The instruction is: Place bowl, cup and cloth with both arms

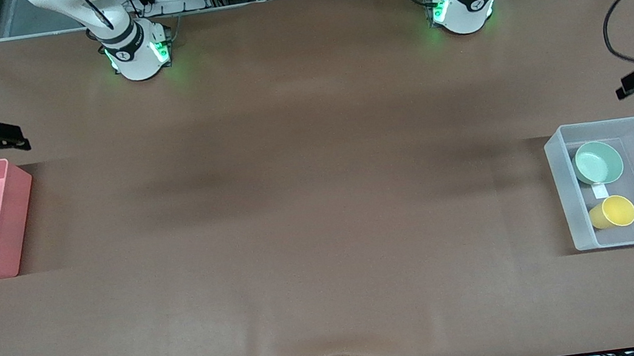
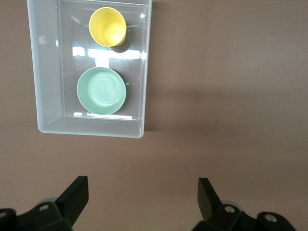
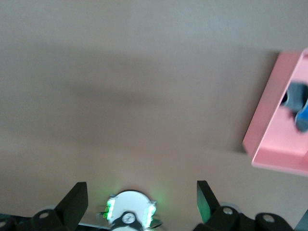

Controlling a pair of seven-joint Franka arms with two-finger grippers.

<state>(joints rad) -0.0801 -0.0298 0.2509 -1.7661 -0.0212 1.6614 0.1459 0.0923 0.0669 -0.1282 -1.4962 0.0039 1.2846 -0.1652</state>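
Bowl, small mint-green, smooth [image 2: 101, 90], in clear plastic bin [image 2: 45, 72]: likely slippery; pinch rim. Left gripper [image 2: 143, 198], right gripper [image 3: 142, 199] both spread, empty.

- I see the table [image 1: 324, 232] evenly lit from above — soft, broad shadow bands cross its middle.
- Green glow pools around both arm bases.
- Glare streaks whiten the clear bin [image 2: 48, 96] floor in my left wrist view.
- My right wrist view is smeared — the pink bin [image 3: 274, 144] and cloth [image 3: 301, 115] look blurred.
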